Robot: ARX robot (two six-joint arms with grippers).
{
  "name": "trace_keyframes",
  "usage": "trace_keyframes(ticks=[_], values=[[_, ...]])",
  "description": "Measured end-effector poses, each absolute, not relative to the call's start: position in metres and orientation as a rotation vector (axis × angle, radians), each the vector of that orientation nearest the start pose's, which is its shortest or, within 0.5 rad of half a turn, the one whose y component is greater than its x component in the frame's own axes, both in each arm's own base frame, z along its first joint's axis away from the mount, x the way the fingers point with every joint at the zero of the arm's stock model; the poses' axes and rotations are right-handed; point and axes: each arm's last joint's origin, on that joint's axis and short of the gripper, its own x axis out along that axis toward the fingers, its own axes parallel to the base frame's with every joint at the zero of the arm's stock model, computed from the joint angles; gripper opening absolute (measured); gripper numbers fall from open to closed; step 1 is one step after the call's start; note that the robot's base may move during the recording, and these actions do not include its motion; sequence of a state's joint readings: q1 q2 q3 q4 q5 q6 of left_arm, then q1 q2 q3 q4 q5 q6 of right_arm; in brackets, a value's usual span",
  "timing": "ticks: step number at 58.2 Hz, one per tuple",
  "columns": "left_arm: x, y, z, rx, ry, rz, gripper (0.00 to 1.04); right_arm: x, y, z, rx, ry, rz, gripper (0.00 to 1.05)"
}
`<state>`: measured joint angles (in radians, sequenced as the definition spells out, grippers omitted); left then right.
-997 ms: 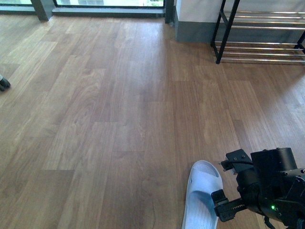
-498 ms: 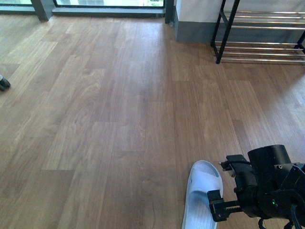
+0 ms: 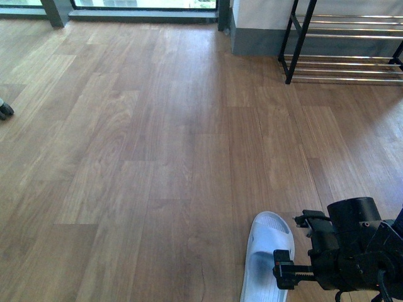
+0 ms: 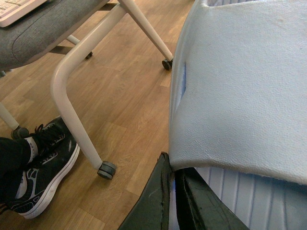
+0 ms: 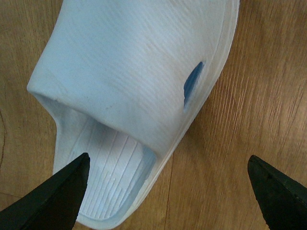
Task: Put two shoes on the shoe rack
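Observation:
The shoes here are two light blue slippers. One slipper [image 3: 267, 255] lies on the wooden floor at the near right, toe pointing away; in the right wrist view this slipper [image 5: 129, 72] fills the upper part. My right gripper [image 3: 296, 248] hangs open just beside it, and my right gripper [image 5: 168, 157] has one fingertip over its heel end and the other over bare floor. My left gripper [image 4: 172, 191] is shut on the edge of the second slipper [image 4: 240, 86], held off the floor. The shoe rack [image 3: 352, 61] stands far right by the wall, its bars bare.
A grey-seated chair with white legs [image 4: 72, 91] and castors [image 4: 106, 169] stands near the left arm, beside a person's black sneaker [image 4: 43, 177]. A dark object [image 3: 5, 108] pokes in at the far left edge. A grey wall base [image 3: 252, 41] adjoins the rack.
My right arm has sunk lower in the front view and its open gripper has edged closer to the slipper on the floor. The slipper has not moved.

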<state>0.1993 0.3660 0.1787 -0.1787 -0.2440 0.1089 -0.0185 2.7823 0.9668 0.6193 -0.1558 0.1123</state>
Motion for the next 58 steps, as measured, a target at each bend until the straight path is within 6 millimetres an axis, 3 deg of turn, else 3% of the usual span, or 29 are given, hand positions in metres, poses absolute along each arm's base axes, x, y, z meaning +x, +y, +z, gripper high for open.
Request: trace_keyframes(ticks=[26, 43, 58], values=[[0.111, 0.030, 0.177, 0.114, 0.392, 0.417, 0.02, 0.313, -0.007, -0.167, 0.073, 1.025, 0.094, 0.94], [0.111, 0.030, 0.177, 0.114, 0.392, 0.417, 0.02, 0.314, -0.032, -0.170, -0.070, 0.970, -0.068, 0.45], [0.111, 0.030, 0.177, 0.114, 0.392, 0.418, 0.02, 0.315, -0.031, -0.168, -0.122, 0.940, -0.159, 0.07]])
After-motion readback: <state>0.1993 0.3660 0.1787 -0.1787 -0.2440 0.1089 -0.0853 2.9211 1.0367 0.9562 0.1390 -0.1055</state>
